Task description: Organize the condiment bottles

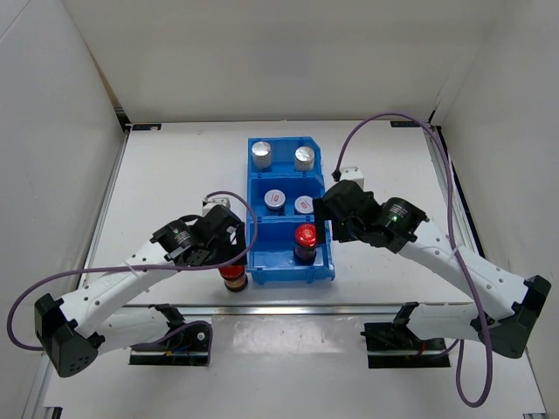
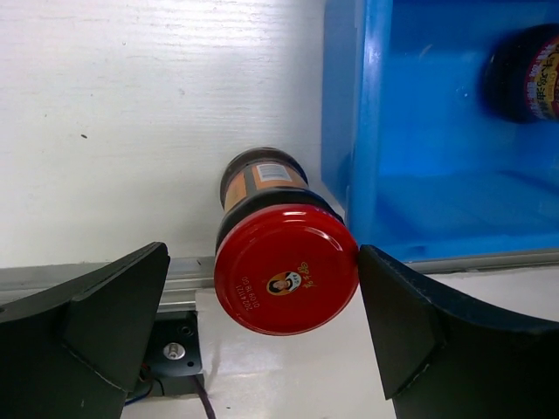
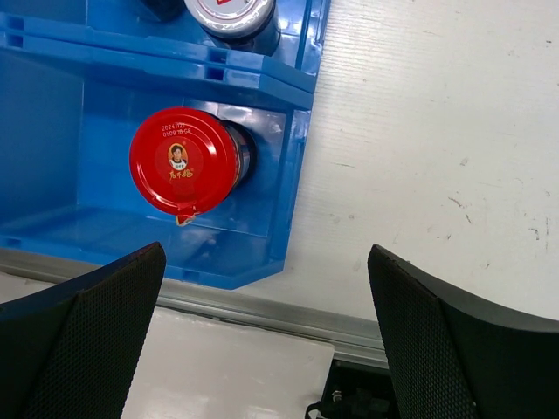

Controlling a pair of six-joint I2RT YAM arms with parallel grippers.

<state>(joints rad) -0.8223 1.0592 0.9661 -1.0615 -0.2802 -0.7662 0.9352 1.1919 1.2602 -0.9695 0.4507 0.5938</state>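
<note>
The left gripper (image 2: 262,257) stood wide open around the outer red jar (image 2: 286,278), gripping nothing. That jar stood on the table (image 1: 175,175) at the lower-left corner of the bin (image 1: 288,274). The right gripper (image 3: 266,253) gaped empty by the bin's right wall. At centre frame the bin held silver bottles (image 1: 262,155) at top, white jars (image 1: 275,199) in the middle, and the inner red jar (image 1: 305,236) at bottom.
</note>
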